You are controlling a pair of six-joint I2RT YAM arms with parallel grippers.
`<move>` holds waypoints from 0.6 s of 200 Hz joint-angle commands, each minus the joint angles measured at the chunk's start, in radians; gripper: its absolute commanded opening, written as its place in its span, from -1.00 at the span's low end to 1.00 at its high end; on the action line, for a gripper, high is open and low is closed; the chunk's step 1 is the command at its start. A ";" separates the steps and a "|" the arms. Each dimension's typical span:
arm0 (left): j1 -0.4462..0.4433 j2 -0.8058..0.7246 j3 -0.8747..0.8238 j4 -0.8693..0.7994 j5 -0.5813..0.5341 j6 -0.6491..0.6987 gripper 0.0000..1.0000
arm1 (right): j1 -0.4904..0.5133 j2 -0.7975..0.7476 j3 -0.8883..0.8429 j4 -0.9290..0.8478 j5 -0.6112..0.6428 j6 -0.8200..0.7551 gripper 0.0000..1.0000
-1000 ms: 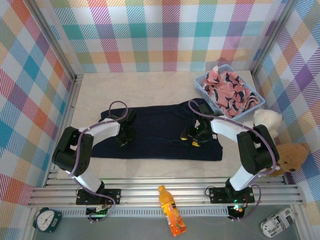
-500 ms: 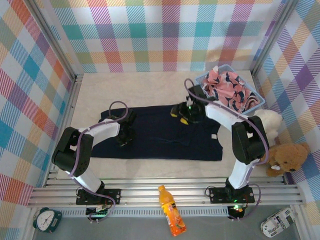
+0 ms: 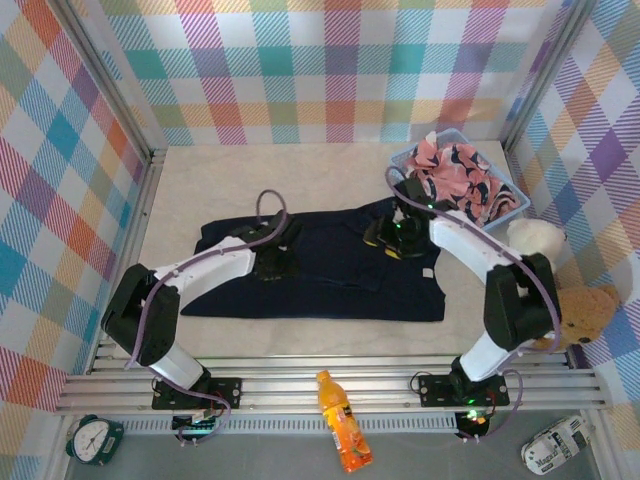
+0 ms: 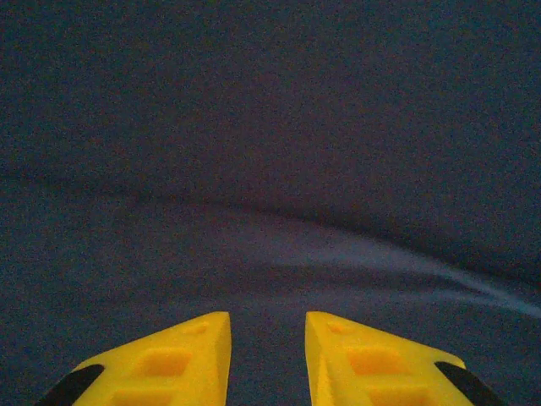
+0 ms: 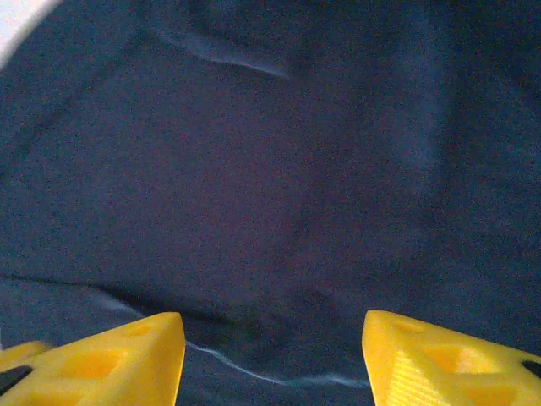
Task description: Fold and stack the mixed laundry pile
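Plain dark navy cloth garment [image 3: 330,278], flat mid-desk [image 3: 300,180]: left claw [image 4: 267,326], narrowly parted and empty, has slid centreward; right claw [image 5: 273,320], wide open, hovers rightward; next fold not yet gripped.

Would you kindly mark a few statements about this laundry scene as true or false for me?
1. The navy garment lies spread out on the table. True.
2. The pink garment lies on top of the navy one. False: it sits in the light blue basket at the far right.
3. The right arm's jaws are clamped shut on cloth. False: in the right wrist view they stand wide apart over navy cloth, with nothing between them.
4. An orange bottle lies beyond the near edge, between the arm bases. True.
5. Both bears sit by the left wall. False: the white bear and the brown bear are on the right side.
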 commanded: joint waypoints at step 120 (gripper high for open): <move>-0.440 0.664 0.781 -0.131 -0.179 0.240 -0.43 | -0.279 -0.166 -0.298 -0.159 0.034 -0.135 0.06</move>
